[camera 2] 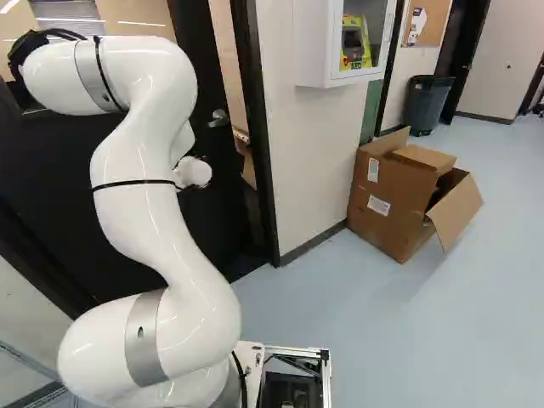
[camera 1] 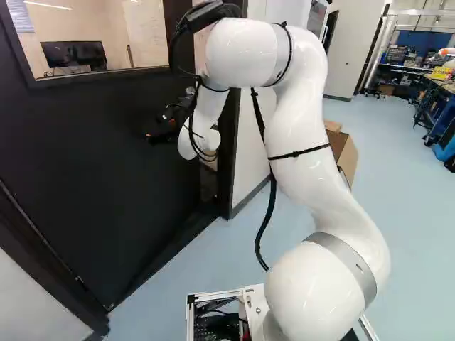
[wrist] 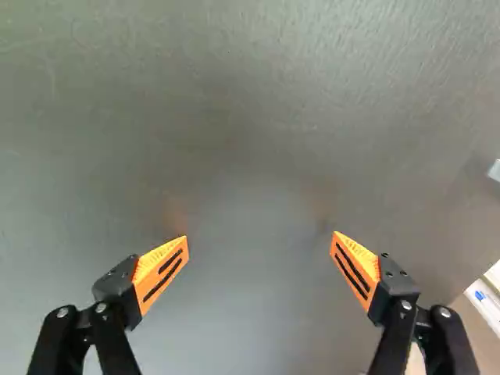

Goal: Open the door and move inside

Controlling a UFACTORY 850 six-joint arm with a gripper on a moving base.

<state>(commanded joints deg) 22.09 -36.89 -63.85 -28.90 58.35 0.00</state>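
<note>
The black door [camera 1: 85,156] fills the left of the left base view and stands ajar, with a narrow gap between its edge and the frame [camera 1: 229,142]. Its metal handle [camera 2: 219,118] shows beside that gap in the right base view. My gripper [camera 1: 151,133] is in front of the door's face, away from the handle on the hinge side. In the wrist view the gripper [wrist: 259,241] has its fingers wide apart, nothing between them, and the dark door surface [wrist: 250,117] ahead. Whether the fingertips touch it I cannot tell.
Through the door's window a monitor [camera 1: 74,54] shows. Right of the frame is a white wall [camera 2: 302,161] with a cabinet [camera 2: 319,42] on it. Cardboard boxes [camera 2: 391,200] stand on the floor against that wall, and a grey bin [camera 2: 427,104] is farther back.
</note>
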